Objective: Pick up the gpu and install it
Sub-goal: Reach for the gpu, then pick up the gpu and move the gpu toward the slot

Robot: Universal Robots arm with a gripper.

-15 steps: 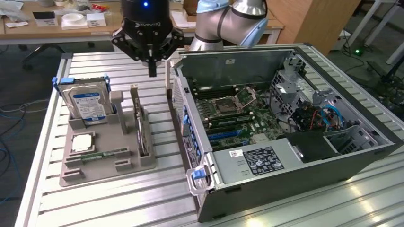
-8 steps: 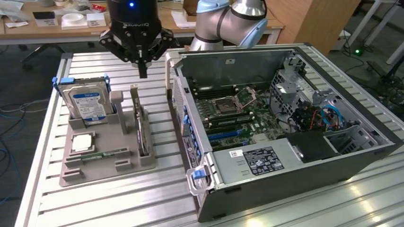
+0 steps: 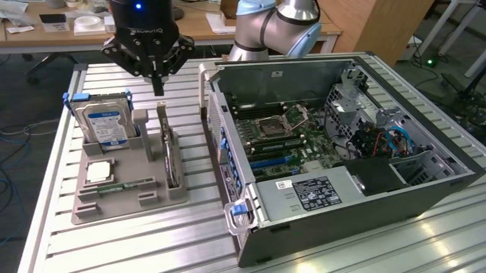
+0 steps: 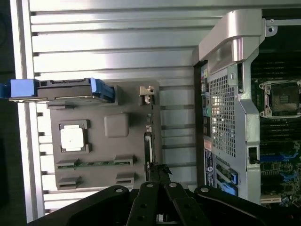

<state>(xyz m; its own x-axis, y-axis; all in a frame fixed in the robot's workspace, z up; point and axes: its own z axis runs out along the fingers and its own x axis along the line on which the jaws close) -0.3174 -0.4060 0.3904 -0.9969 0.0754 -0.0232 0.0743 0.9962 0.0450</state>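
The gripper [image 3: 158, 85] was closed and empty, with the gpu [image 3: 168, 154] just below it. A sound grasp likely required opening it and centring on the card's top edge.

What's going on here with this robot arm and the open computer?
The gripper, shut and empty, hangs above the gpu, which stands on edge in the gray holder near the hard drive. The gpu is not yet picked up. The open computer case lies beside the holder, on the exterior view's right.
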